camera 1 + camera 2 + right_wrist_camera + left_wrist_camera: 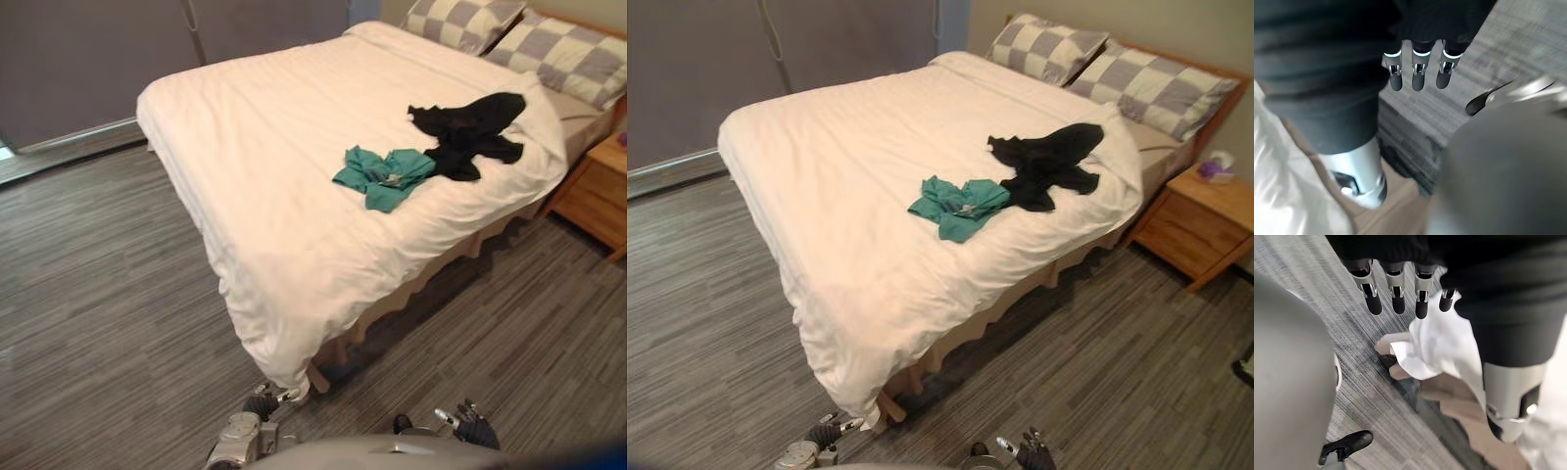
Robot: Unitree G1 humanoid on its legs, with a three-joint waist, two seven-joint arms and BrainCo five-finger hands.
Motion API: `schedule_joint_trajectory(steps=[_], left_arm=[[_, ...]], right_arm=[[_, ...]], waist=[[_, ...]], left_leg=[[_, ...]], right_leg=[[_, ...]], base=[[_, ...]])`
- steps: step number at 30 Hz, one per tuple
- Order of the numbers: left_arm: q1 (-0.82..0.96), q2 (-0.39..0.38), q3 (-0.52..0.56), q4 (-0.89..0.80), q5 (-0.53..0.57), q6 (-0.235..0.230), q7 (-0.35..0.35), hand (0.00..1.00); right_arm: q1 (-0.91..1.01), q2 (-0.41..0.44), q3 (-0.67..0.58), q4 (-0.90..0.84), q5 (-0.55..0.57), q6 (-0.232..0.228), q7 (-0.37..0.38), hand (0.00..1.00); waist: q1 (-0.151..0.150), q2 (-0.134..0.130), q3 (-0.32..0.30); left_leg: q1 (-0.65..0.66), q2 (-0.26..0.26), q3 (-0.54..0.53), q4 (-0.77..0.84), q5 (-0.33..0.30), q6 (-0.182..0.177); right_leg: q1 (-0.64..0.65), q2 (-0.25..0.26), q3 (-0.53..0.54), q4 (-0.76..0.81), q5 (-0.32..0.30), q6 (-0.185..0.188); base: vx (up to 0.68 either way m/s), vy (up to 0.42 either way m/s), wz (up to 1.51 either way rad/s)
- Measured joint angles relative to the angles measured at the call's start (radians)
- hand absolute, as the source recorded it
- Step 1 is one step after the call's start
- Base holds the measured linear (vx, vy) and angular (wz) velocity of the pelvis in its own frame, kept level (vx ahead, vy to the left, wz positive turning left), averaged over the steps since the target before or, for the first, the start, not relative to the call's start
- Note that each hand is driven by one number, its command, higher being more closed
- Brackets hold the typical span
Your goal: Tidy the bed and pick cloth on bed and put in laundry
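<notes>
The left hand [1398, 296] and right hand [1418, 78] hang low by the foot corner of the white-duveted bed [265, 147], fingers straight and holding nothing. The crumpled teal cloth garment [384, 176] and the black cloth garment [470, 135] touch on the duvet toward the 2 grey-checked pillows [460, 22], well apart from either hand. Reaching from here risks overbalancing, or snagging the drooping duvet corner beside the left hand. Open grey striped floor [98, 294] runs along the bed's side to the wooden nightstand [600, 191].
</notes>
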Motion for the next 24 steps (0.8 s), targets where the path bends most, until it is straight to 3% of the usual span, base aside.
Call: schedule_joint_trajectory(steps=[3,4,5,7,8,9,10,11,12,13,14,15,16,19,22,24], left_arm=[[-0.008,-0.019,0.0,0.0,0.037,0.022,-0.012,0.0],[-0.015,-0.024,-0.003,0.0,0.055,0.027,-0.012,0.0],[-0.023,-0.029,-0.021,0.0,0.062,0.038,-0.012,0.0],[-0.028,-0.029,-0.054,-0.004,0.062,0.048,-0.01,0.0],[-0.032,-0.015,-0.089,-0.006,0.061,0.054,-0.003,0.0],[-0.039,-0.007,-0.088,-0.006,0.061,0.053,-0.003,0.0],[-0.059,-0.005,-0.098,0.002,0.061,0.055,0.002,0.0],[-0.047,-0.007,-0.108,0.006,0.061,0.055,0.008,0.0],[-0.039,-0.015,-0.113,-0.003,0.05,0.039,0.015,0.0],[-0.052,-0.002,-0.126,-0.004,0.052,0.04,0.019,0.0],[-0.057,0.017,-0.153,0.003,0.05,0.039,0.021,0.0],[-0.069,0.03,-0.152,0.004,0.048,0.032,0.029,0.0],[-0.07,0.028,-0.154,0.004,0.048,0.031,0.031,0.0],[-0.072,0.011,-0.198,0.015,0.031,0.006,0.032,0.0],[-0.072,-0.01,-0.234,0.013,0.019,-0.054,0.032,0.0],[-0.07,-0.014,-0.234,0.013,0.008,-0.076,0.031,0.0]], right_arm=[[-0.017,-0.023,0.036,0.014,0.03,0.024,-0.018,0.0],[-0.044,-0.046,0.051,0.027,0.036,0.031,-0.023,0.0],[-0.088,-0.066,0.066,0.047,0.043,0.041,-0.034,0.0],[-0.136,-0.077,0.063,0.05,0.054,0.054,-0.043,0.0],[-0.138,-0.073,0.068,0.061,0.076,0.059,-0.044,0.0],[-0.141,-0.07,0.08,0.061,0.08,0.06,-0.044,0.0],[-0.143,-0.064,0.119,0.064,0.085,0.062,-0.041,0.0],[-0.162,-0.067,0.128,0.07,0.085,0.061,-0.038,0.0],[-0.196,-0.074,0.099,0.088,0.088,0.072,-0.037,0.0],[-0.199,-0.069,0.101,0.091,0.095,0.072,-0.037,0.0],[-0.195,-0.062,0.103,0.113,0.111,0.083,-0.036,0.0],[-0.188,-0.045,0.105,0.115,0.117,0.096,-0.036,0.0],[-0.19,-0.044,0.109,0.114,0.116,0.099,-0.035,0.0],[-0.172,-0.048,0.099,0.114,0.117,0.107,-0.029,0.0],[-0.152,-0.072,0.096,0.111,0.122,0.114,-0.03,0.0],[-0.152,-0.082,0.096,0.111,0.123,0.122,-0.036,0.0]], waist=[[-0.005,0.022,0.005],[-0.003,0.026,0.009],[0.017,0.075,0.021],[-0.001,0.08,0.036],[-0.011,0.074,0.045],[0.001,0.06,0.046],[0.002,0.054,0.047],[0.008,0.076,0.04],[0.024,0.081,0.039],[0.021,0.064,0.039],[0.011,0.047,0.04],[0.026,0.022,0.031],[0.029,0.031,0.03],[-0.007,0.047,0.036],[-0.005,0.069,0.046],[-0.001,0.07,0.061]], left_leg=[[0.025,0.009,0.031,-0.019,-0.003,-0.005],[0.024,-0.006,0.018,-0.031,-0.004,0.012],[0.026,0.007,0.05,-0.057,0.01,0.039],[0.044,0.01,0.098,-0.059,0.022,0.039],[0.072,-0.006,0.119,-0.032,0.022,0.04],[0.071,-0.019,0.108,-0.008,0.022,0.042],[0.036,-0.047,0.041,-0.001,-0.016,0.09],[0.014,-0.063,-0.018,-0.037,-0.019,0.095],[-0.016,-0.066,0.037,-0.083,0.068,0.1],[-0.016,-0.074,0.054,-0.078,0.076,0.105],[-0.023,-0.074,0.077,-0.074,0.07,0.103],[-0.059,-0.051,0.121,-0.033,0.077,0.093],[-0.069,-0.035,0.134,-0.023,0.079,0.089],[-0.083,-0.008,0.141,0.017,0.076,0.083],[-0.085,0.019,0.153,0.064,0.085,0.067],[-0.095,0.031,0.129,0.104,0.08,0.06]], right_leg=[[-0.016,0.012,-0.153,0.033,0.039,-0.037],[-0.036,0.027,-0.196,0.024,0.086,-0.078],[-0.063,0.042,-0.235,0.054,0.08,-0.098],[-0.137,-0.002,-0.361,0.418,-0.133,-0.12],[-0.144,-0.033,-0.434,0.582,-0.18,-0.156],[-0.152,-0.035,-0.441,0.588,-0.177,-0.158],[-0.136,-0.017,-0.416,0.514,-0.156,-0.142],[-0.114,0.029,-0.368,0.395,-0.13,-0.1],[-0.133,-0.024,-0.388,0.62,-0.24,-0.144],[-0.107,-0.054,-0.393,0.654,-0.269,-0.129],[-0.027,-0.078,-0.411,0.59,-0.288,-0.097],[0.018,-0.038,-0.416,0.395,-0.272,-0.042],[0.045,-0.016,-0.421,0.32,-0.252,-0.029],[0.119,0.027,-0.427,0.126,-0.207,-0.048],[0.138,0.048,-0.413,0.075,-0.175,-0.057],[0.136,0.057,-0.379,0.073,-0.173,-0.06]], base=[[0.03,-0.133,-0.49],[-0.02,-0.131,-1.03],[0.13,-0.178,-1.09],[0.53,-0.262,-0.75],[0.48,-0.284,-0.73],[0.14,-0.229,-1.1],[-0.19,-0.098,-1.09],[0.38,-0.034,-1.77],[0.72,0.007,-1.37],[1.11,0.033,-1.34],[0.49,-0.088,-1.16],[0.24,-0.137,-1.39],[-0.1,-0.207,-1.48],[-0.05,-0.147,-0.53],[-0.11,-0.098,-0.24],[-0.11,-0.078,-0.34]])
